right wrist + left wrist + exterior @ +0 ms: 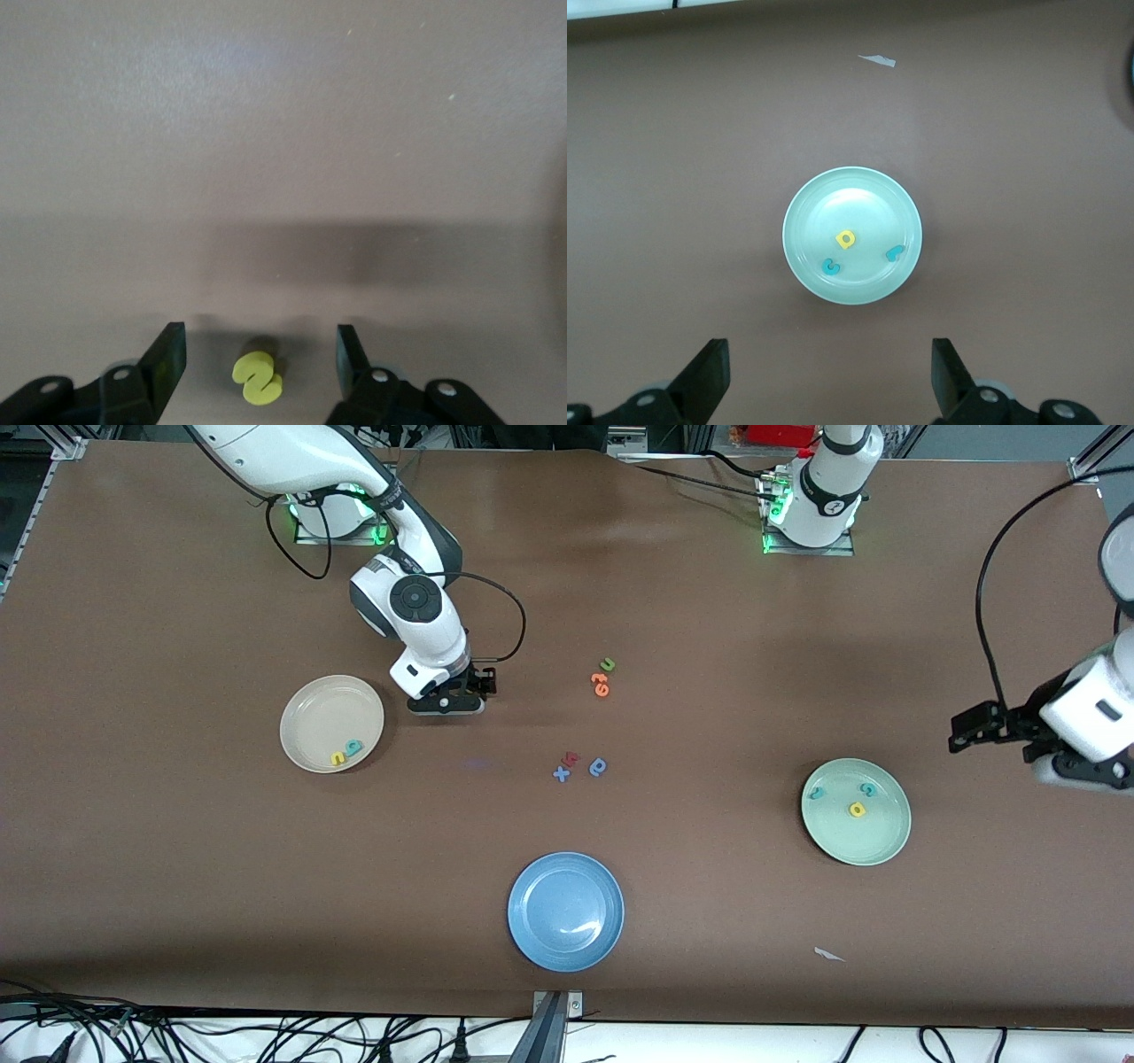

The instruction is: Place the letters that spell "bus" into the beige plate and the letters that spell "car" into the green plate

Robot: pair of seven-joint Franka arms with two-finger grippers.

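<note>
Three plates spread over the brown table, bare cloth wide between them. Beige plate holding teal "b" and yellow "u"; green plate holding teal "c", teal "r" and yellow "a". Blue plate nearest the camera. Right gripper low beside the beige plate, jaws parted, yellow "s" lying flat between the fingers (untouched on either side). Left gripper moving high over bare table just off the green plate, spread wide, holding nothing.
</note>
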